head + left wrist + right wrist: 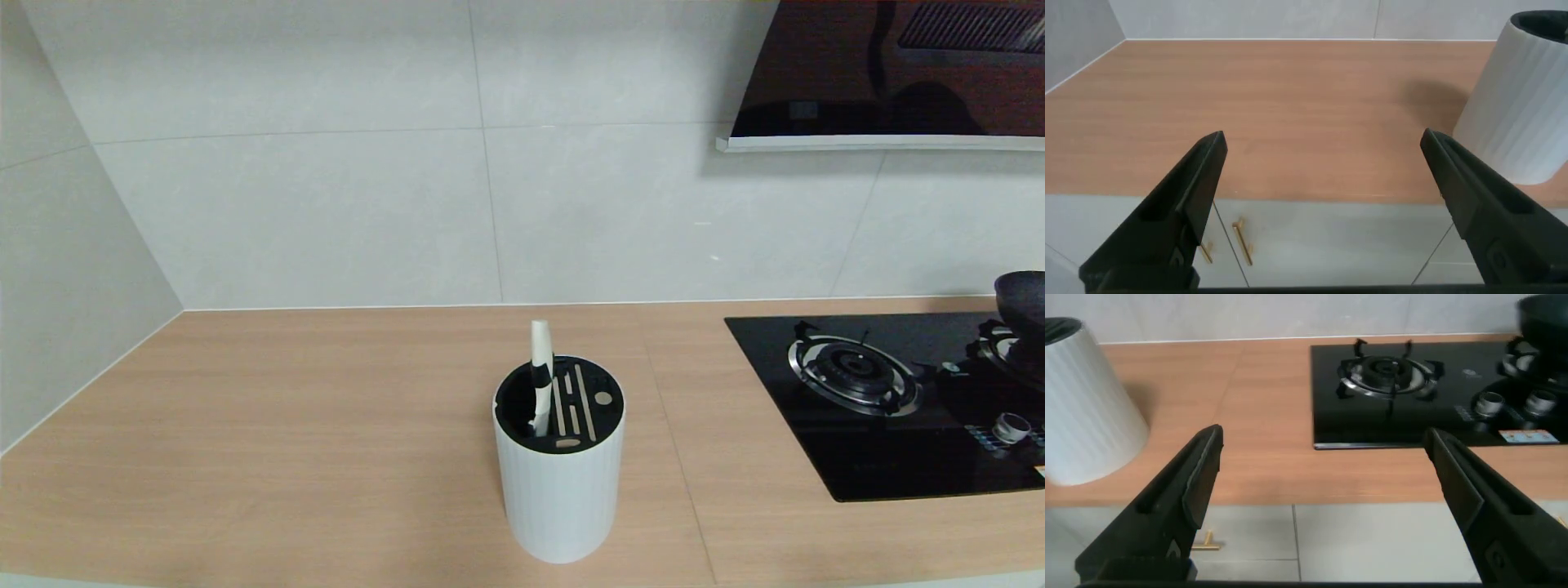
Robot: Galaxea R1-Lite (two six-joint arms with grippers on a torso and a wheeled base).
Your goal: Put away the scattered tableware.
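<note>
Pale tiled wall [326, 204] at the back, biggest of all. Under it a long wooden bench [326, 425], running from the corner on the left across to the right. Dark shiny cooker hood [890, 73] up high on the right. Black glass gas stove [898, 457] set into the bench on the right, with a round burner [853, 369] on it and a silver knob [1011, 426] near its front. White ribbed holder [563, 490] standing upright near the front of the bench, left of the stove and well apart from it, with a black top full of slots. Left tool [1323, 143] wide open, gripping nothing, by the front edge of the bench, near the holder. Right tool [1323, 434] wide open too, gripping nothing, by the front edge, facing the gap between holder and stove. Round dark pot [1022, 298] on the far right burner. One utensil [540, 359] with a white handle and a black band standing in the big open hole on the holder's left side, poking up above the rim. Small gold cupboard handles [1242, 242] below the bench edge.
</note>
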